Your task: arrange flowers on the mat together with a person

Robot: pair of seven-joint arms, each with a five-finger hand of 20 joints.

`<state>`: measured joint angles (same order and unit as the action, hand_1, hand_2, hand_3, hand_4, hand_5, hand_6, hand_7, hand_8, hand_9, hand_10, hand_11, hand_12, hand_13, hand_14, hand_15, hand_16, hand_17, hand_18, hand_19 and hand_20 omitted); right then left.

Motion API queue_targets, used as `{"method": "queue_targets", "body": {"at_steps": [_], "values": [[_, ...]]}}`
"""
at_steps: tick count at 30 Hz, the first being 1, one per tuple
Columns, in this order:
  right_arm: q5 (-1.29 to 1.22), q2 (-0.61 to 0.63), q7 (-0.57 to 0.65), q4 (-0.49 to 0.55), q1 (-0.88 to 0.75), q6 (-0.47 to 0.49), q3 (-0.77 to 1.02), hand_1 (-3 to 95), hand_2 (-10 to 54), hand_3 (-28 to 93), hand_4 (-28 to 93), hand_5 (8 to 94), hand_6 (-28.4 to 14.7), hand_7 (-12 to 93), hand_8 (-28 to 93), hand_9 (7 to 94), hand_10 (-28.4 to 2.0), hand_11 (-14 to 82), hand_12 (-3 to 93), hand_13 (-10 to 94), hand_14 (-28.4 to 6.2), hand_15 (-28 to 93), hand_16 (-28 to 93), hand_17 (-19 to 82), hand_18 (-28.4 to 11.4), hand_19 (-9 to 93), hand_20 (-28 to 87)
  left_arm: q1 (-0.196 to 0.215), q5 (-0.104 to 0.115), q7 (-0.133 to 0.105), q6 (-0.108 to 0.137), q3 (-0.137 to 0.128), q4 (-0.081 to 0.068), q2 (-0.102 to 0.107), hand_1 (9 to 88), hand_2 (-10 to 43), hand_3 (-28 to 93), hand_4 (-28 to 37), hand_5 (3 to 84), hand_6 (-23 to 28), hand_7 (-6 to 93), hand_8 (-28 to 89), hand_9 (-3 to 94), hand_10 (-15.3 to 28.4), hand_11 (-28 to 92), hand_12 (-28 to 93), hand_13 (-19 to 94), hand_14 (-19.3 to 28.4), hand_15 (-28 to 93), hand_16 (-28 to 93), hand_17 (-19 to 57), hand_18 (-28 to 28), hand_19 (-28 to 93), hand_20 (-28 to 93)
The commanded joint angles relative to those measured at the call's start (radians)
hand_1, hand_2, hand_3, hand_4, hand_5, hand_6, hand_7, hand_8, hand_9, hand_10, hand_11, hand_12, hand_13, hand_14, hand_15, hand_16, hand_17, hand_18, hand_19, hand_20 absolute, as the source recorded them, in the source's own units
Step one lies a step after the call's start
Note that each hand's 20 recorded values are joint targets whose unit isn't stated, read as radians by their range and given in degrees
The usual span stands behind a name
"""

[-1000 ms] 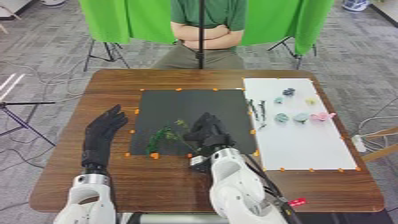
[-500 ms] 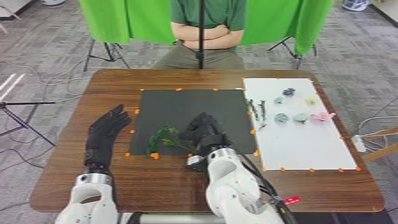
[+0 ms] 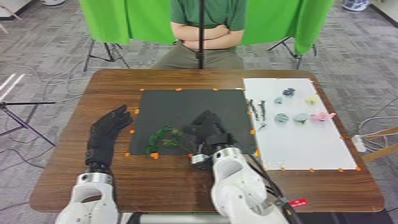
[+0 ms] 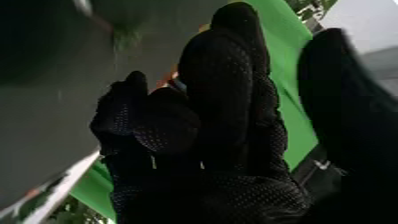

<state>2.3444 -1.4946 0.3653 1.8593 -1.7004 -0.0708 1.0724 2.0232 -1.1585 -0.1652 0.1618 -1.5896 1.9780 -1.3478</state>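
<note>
In the head view my right hand is over the front right part of the dark mat, fingers relaxed and pointing away from me. Green leafy sprigs lie on the mat just left of it; whether the hand touches their thin ends I cannot tell. My left hand is open beside the mat's left edge. The right wrist view has my right hand with its thumb apart from the fingers, some fingers slightly bent, nothing visibly held, and a blurred green sprig beyond.
A white sheet on the right bears dark twigs, a pink flower, pale blue-green flowers, a dark blue one and a yellowish one. Orange tape marks both mats' edges. A person sits across the table, arms folded.
Over the last half second my right hand has shifted slightly right and away from me. My left hand is a little farther right than one second ago. The flowers on the white sheet have not moved.
</note>
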Motion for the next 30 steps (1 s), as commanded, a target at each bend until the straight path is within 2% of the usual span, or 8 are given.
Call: {"method": "queue_targets", "body": {"at_steps": [1, 7, 9, 14, 24, 25, 26, 30], "values": [[-0.002, 0.067, 0.061, 0.118, -0.092, 0.108, 0.047, 31.3, 1.7, 72, 8, 81.5, -0.9, 18, 6, 90.7, -11.1, 42.6, 27.9, 74, -14.2, 74, 42, 33, -24.8, 78, 61, 0.014, 0.001, 0.011, -0.011, -0.014, 0.001, -0.007, 25.3, 3.2, 66, -20.7, 47.5, 4.7, 15.0, -6, 43.9, 13.2, 20, 12, 35, 18.4, 21, 1, 5.9, 12.3, 11, 17], [0.005, 0.08, 0.089, 0.142, -0.112, 0.196, 0.062, 29.2, 5.5, 75, 12, 83.5, -1.5, 15, 5, 92.2, -11.1, 43.9, 28.8, 75, -14.5, 76, 43, 34, -25.7, 81, 60, 0.002, -0.001, 0.015, -0.023, -0.01, -0.004, -0.006, 25.1, 2.9, 67, -21.5, 48.0, 4.3, 15.4, -5, 44.5, 13.2, 20, 13, 36, 18.3, 21, 1, 6.0, 12.2, 11, 17], [0.0, 0.081, 0.099, 0.141, -0.114, 0.221, 0.059, 28.7, 6.5, 75, 12, 84.0, -1.6, 15, 4, 92.6, -11.1, 44.6, 29.1, 76, -14.6, 76, 43, 35, -25.9, 81, 60, 0.003, 0.003, 0.012, -0.018, -0.006, -0.005, -0.001, 25.2, 2.8, 67, -21.9, 48.2, 4.1, 15.6, -5, 44.7, 13.2, 20, 13, 36, 18.3, 21, 1, 6.0, 12.1, 10, 17], [0.005, 0.08, 0.114, 0.141, -0.114, 0.302, 0.05, 27.8, 8.8, 74, 11, 84.4, -1.5, 14, 1, 93.1, -11.5, 45.8, 29.9, 76, -14.9, 77, 44, 35, -26.5, 82, 60, 0.002, 0.004, 0.013, -0.02, -0.005, -0.006, -0.003, 25.0, 2.6, 67, -22.6, 48.5, 4.1, 15.8, -6, 45.1, 13.1, 20, 13, 36, 18.2, 21, 1, 6.0, 12.1, 10, 17], [-0.021, 0.083, 0.101, 0.133, -0.096, 0.331, 0.017, 26.4, 10.3, 74, 10, 85.2, -1.6, 14, -5, 93.7, -11.9, 46.5, 30.3, 77, -15.1, 77, 45, 35, -26.7, 83, 60, 0.008, 0.0, 0.012, -0.018, -0.009, -0.003, -0.011, 24.6, 2.5, 68, -23.4, 48.6, 3.1, 17.1, -6, 45.9, 12.6, 20, 15, 37, 17.4, 21, 2, 6.2, 12.0, 10, 17], [-0.023, 0.082, 0.103, 0.132, -0.098, 0.326, 0.017, 26.4, 10.4, 74, 10, 85.2, -1.6, 14, -6, 93.7, -11.9, 46.5, 30.3, 77, -15.1, 77, 45, 35, -26.7, 83, 60, 0.003, 0.0, 0.015, -0.024, -0.008, -0.007, -0.01, 24.6, 2.4, 68, -23.5, 48.6, 3.0, 17.2, -6, 45.9, 12.5, 20, 15, 37, 17.3, 21, 2, 6.2, 11.9, 10, 17], [-0.031, 0.081, 0.101, 0.132, -0.095, 0.338, 0.017, 26.3, 10.4, 75, 10, 85.2, -1.6, 14, -6, 93.7, -11.9, 46.5, 30.3, 77, -15.2, 77, 45, 35, -26.7, 83, 60, 0.007, 0.003, 0.011, -0.015, -0.007, -0.004, -0.008, 24.6, 2.4, 68, -23.6, 48.6, 3.0, 17.2, -6, 46.0, 12.5, 20, 15, 37, 17.3, 21, 2, 6.3, 11.9, 10, 17], [-0.015, 0.077, 0.099, 0.139, -0.103, 0.334, 0.025, 26.2, 10.4, 74, 10, 85.4, -1.6, 14, -7, 93.7, -12.0, 46.5, 30.4, 77, -15.2, 77, 45, 35, -26.7, 83, 60, 0.0, 0.002, 0.015, -0.024, -0.008, -0.008, -0.01, 24.5, 2.4, 68, -23.6, 48.7, 2.9, 17.4, -6, 46.2, 12.3, 20, 15, 37, 17.2, 21, 2, 6.3, 11.9, 10, 17]]}}
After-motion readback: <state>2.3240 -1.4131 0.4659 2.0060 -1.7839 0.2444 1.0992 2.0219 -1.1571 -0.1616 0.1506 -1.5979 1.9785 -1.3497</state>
